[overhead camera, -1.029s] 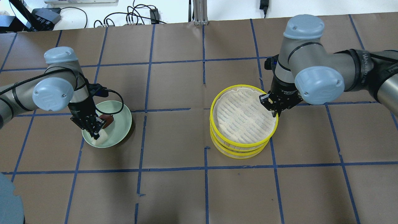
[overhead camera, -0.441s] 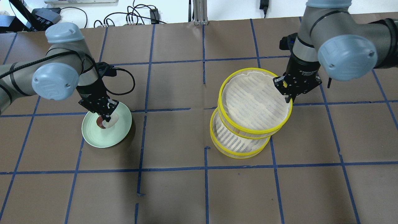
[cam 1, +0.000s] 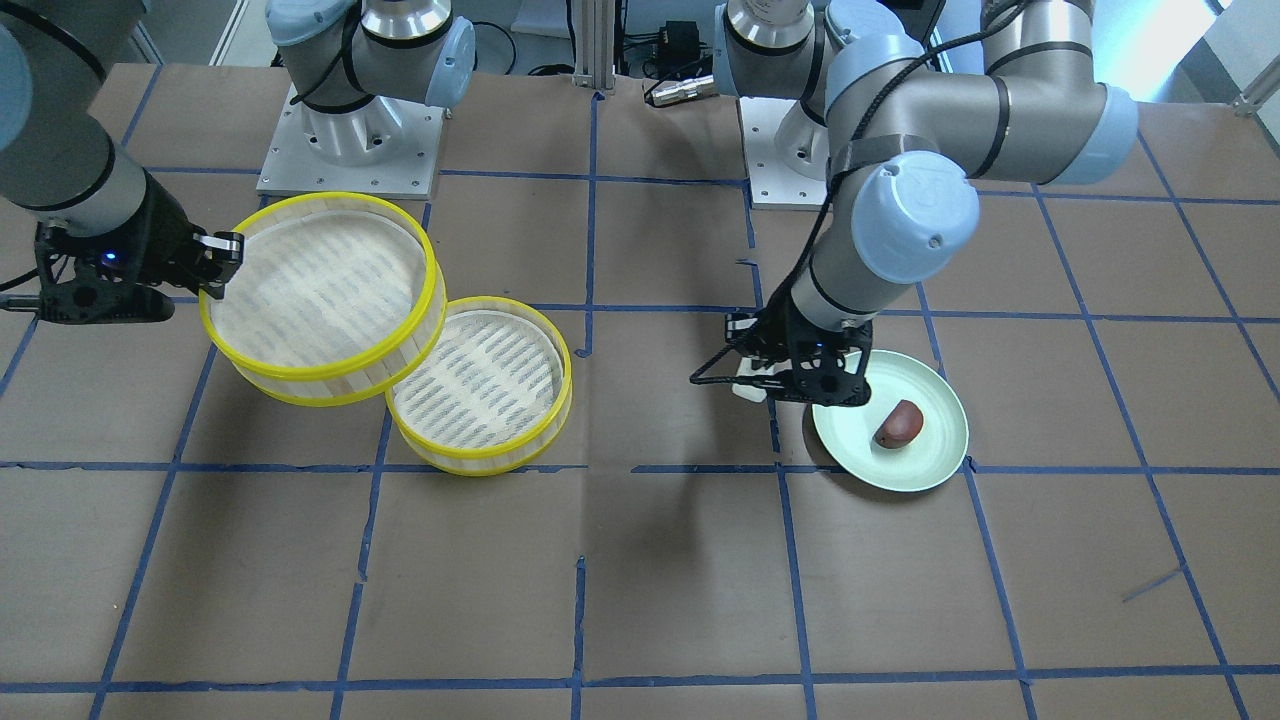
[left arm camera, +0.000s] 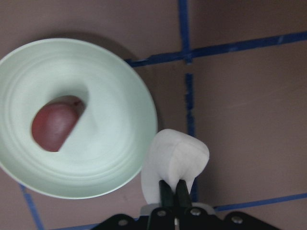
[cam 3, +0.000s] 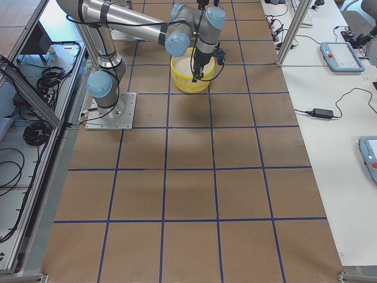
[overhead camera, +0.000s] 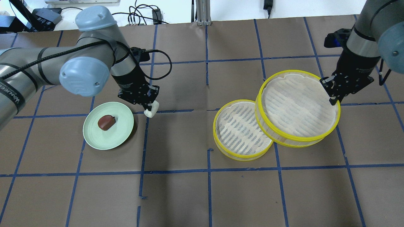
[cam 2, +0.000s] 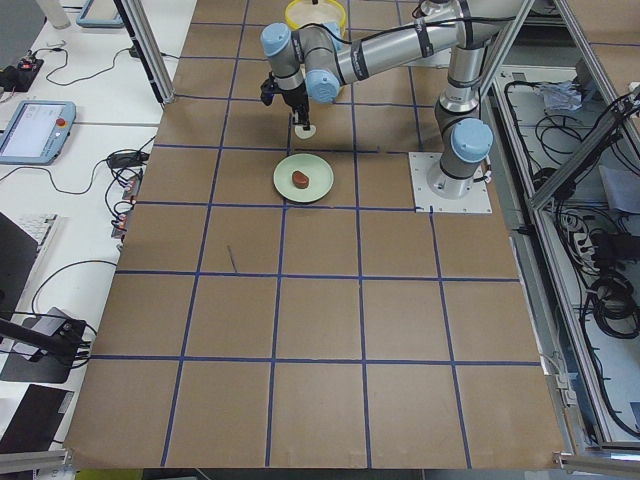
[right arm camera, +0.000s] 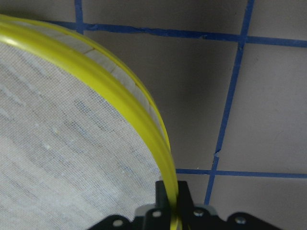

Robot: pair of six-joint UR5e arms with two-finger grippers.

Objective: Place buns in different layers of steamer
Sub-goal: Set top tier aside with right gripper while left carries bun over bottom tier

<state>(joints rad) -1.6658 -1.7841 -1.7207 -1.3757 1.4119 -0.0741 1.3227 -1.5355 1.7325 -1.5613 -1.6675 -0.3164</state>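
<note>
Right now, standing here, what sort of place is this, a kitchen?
Probably a robotics lab: the left arm and right arm bolted to a paper-covered table gridded with blue tape, a teach pendant and cables alongside.

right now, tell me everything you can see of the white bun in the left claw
The small white blocky bun looks soft and smooth, dented where the left claw pinches one end. It hangs below the claw, in the air, just past the rim of the pale green round plate, over the brown table. Nothing else touches it.
</note>
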